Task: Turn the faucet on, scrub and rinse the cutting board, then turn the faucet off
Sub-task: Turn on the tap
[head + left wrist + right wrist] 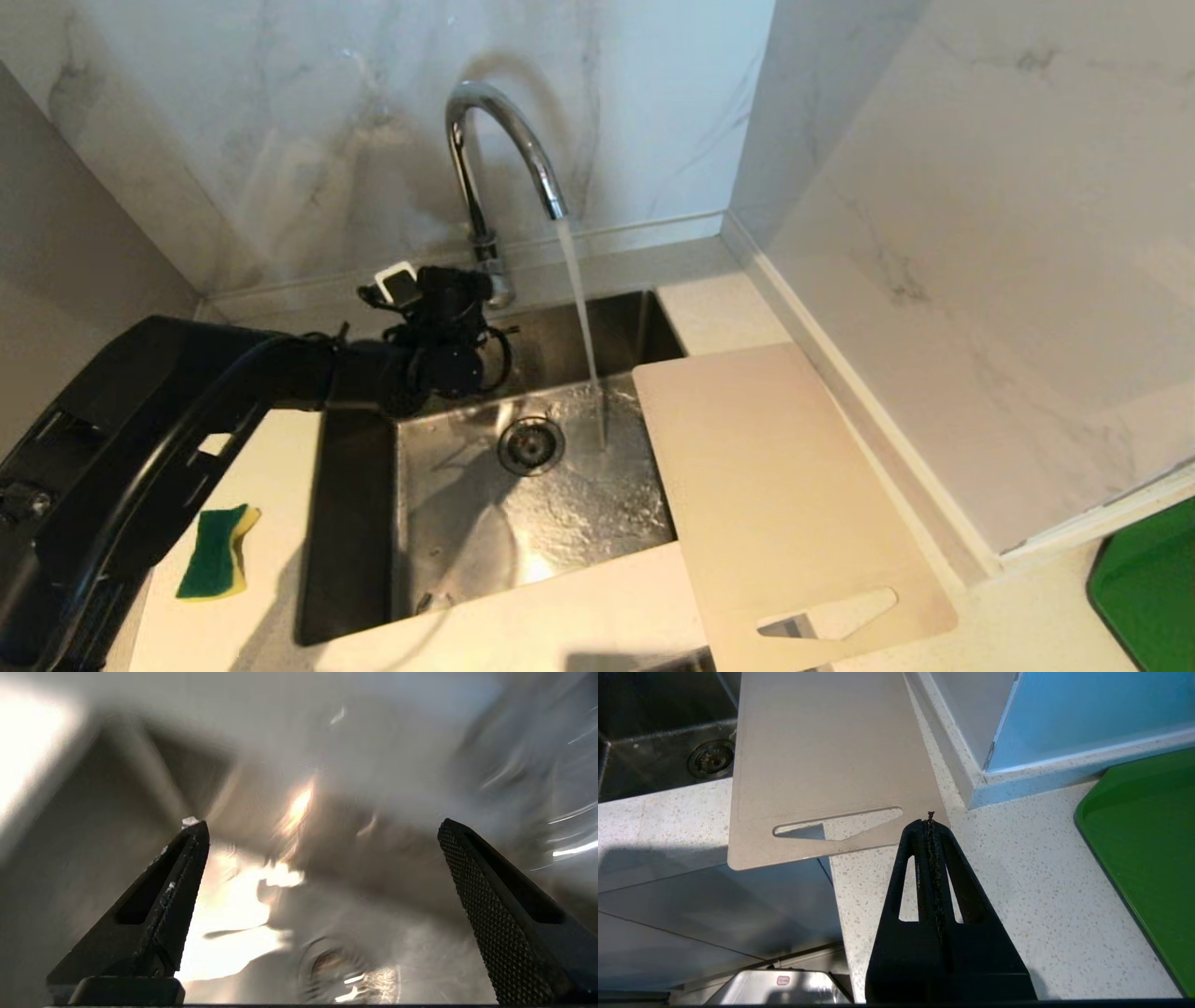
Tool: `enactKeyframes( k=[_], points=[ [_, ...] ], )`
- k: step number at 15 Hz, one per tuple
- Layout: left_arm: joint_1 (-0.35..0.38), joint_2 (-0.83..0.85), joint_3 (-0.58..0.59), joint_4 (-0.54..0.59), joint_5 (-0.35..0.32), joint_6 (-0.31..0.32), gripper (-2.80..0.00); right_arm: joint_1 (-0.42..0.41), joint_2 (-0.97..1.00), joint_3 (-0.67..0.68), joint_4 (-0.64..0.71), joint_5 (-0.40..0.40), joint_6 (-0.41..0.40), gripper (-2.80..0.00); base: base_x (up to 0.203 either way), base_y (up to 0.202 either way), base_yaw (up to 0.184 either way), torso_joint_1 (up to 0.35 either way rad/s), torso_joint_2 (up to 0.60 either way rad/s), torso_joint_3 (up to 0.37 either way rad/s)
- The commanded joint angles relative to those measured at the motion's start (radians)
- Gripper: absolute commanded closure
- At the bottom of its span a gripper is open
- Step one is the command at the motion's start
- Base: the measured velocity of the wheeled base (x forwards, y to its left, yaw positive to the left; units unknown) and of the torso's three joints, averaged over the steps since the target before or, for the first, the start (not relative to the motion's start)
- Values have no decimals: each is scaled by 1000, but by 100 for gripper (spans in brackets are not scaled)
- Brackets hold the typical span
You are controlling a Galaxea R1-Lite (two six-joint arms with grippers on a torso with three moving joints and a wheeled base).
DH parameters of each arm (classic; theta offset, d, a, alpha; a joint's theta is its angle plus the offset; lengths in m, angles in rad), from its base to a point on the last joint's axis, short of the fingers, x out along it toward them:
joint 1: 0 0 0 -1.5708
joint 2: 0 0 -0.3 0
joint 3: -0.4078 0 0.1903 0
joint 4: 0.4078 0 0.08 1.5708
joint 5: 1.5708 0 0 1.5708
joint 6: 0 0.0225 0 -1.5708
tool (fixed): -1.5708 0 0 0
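Over the sink, the left gripper hangs with jaws wide apart beside the running faucet. At four o'clock, the cutting board bridges the basin's edge, ready for rinsing.

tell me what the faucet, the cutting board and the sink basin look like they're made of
The faucet: polished chrome-look metal, judging by its mirror-bright highlights along the arched spout.
The cutting board: probably plastic, matte cream-white, thin and uniform with a cleanly cut handle slot and no visible grain.
The sink basin: apparently stainless steel with a brushed look, grey and dully reflective under the running water.
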Motion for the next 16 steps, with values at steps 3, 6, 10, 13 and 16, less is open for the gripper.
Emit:
enactKeyframes(
  k=[3,6,10,13,16],
  points=[
    [-10,-52,-7,-18,-10,-14,-280,1,0,2,-1,0,0,0,0,0,0,0,0,0],
    [-10,-79,-1,-17,-10,-15,-280,1,0,2,-1,0,0,0,0,0,0,0,0,0],
    [-10,-193,61,-6,-68,-17,-280,1,0,2,-1,0,0,0,0,0,0,0,0,0],
    [-7,-346,147,81,-210,-26,-280,1,0,2,-1,0,0,0,0,0,0,0,0,0],
    [19,-487,239,240,-457,-28,-280,1,0,2,-1,0,0,0,0,0,0,0,0,0]
  ],
)
